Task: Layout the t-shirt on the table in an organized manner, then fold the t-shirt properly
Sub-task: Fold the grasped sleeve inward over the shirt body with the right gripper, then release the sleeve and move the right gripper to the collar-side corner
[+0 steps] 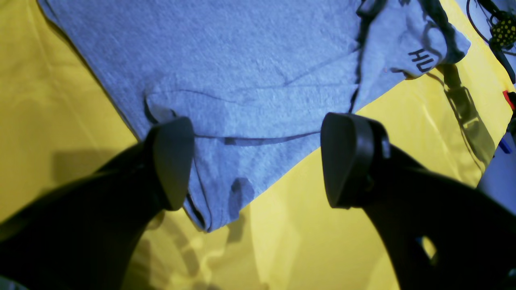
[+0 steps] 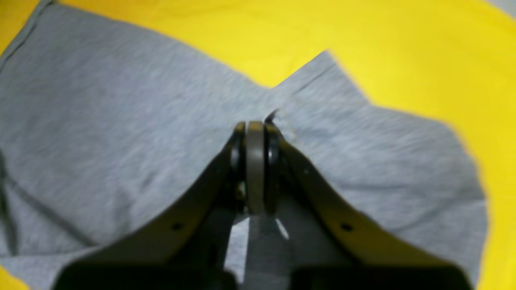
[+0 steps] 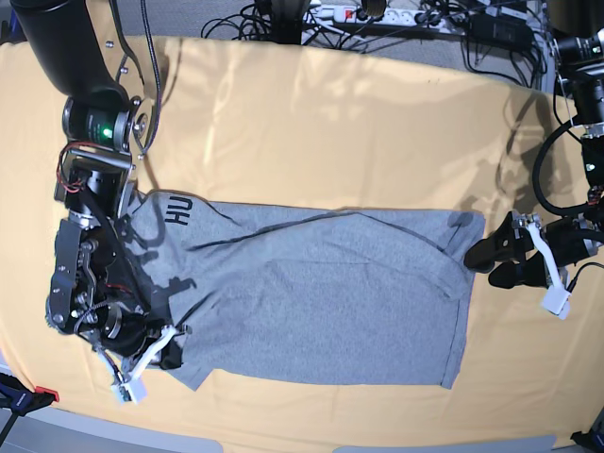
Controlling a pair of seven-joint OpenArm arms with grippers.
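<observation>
Right hand (image 2: 255, 133) pinching crosswise t-shirt (image 3: 321, 293)

Beyond the far edge: tangled black cables (image 3: 283, 19) and a white power strip (image 3: 363, 13) on grey floor (image 3: 189, 17); lighting even

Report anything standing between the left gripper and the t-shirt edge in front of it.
Nothing visible does. The left gripper is open over the t-shirt corner, with only bare table cloth around it. The right gripper is shut on the shirt's other end.
</observation>
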